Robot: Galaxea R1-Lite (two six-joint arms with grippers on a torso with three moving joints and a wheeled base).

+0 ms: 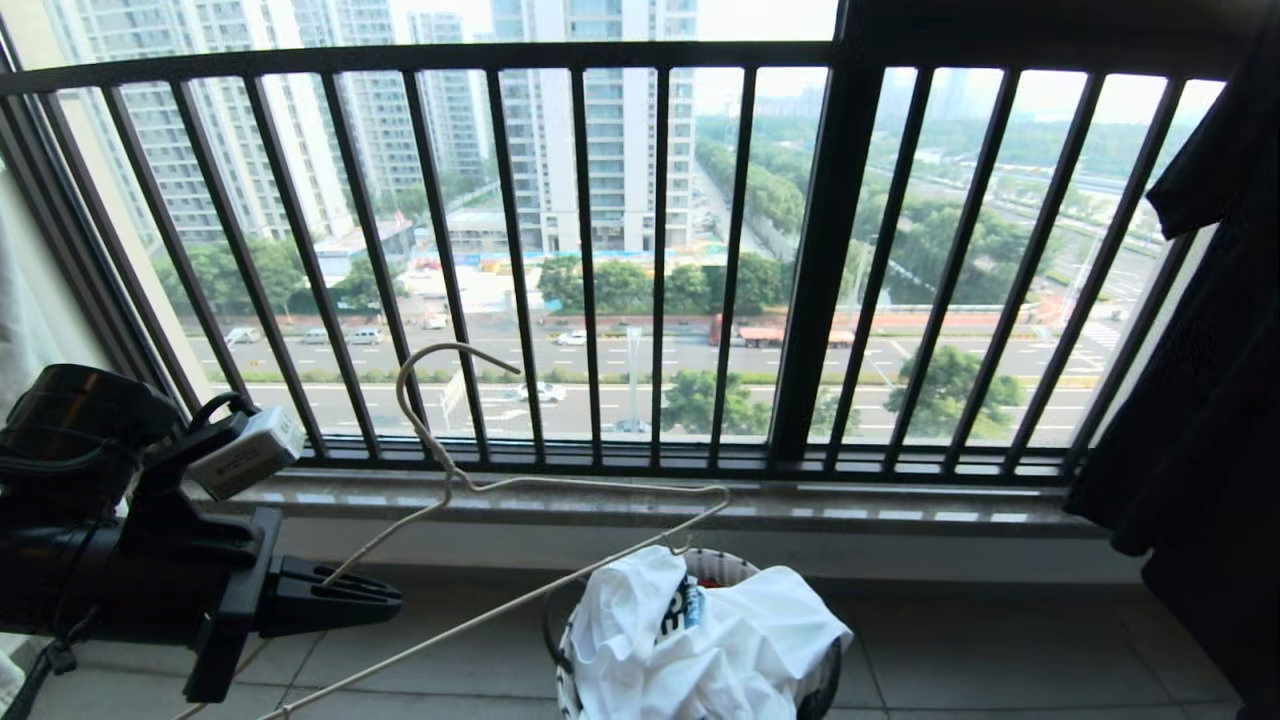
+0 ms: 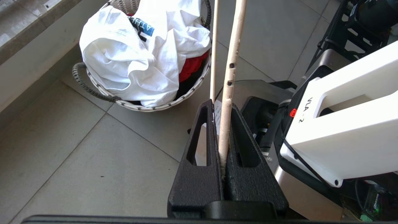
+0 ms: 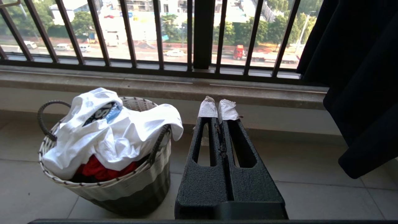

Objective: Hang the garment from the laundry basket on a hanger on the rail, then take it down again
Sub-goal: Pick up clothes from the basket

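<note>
Left gripper [image 2: 222, 105]: clenched on the hanger [image 1: 560, 485], held out above the floor.
Right gripper [image 3: 217, 110]: closed, empty, beside the basket [image 3: 124, 186].
T-shirt [image 3: 105, 137]: heaped in basket.

My thin cream wire hanger [image 1: 560, 485] lies tilted, hook at twelve o'clock, its far end over the laundry basket [image 3: 124, 186]. The white T-shirt [image 3: 108, 137] is heaped crumpled in that round woven basket, blue logo uppermost, at six o'clock.

Head view faces the window railing [image 1: 600, 250]; all views share the laundry basket [image 3: 130, 186].
</note>
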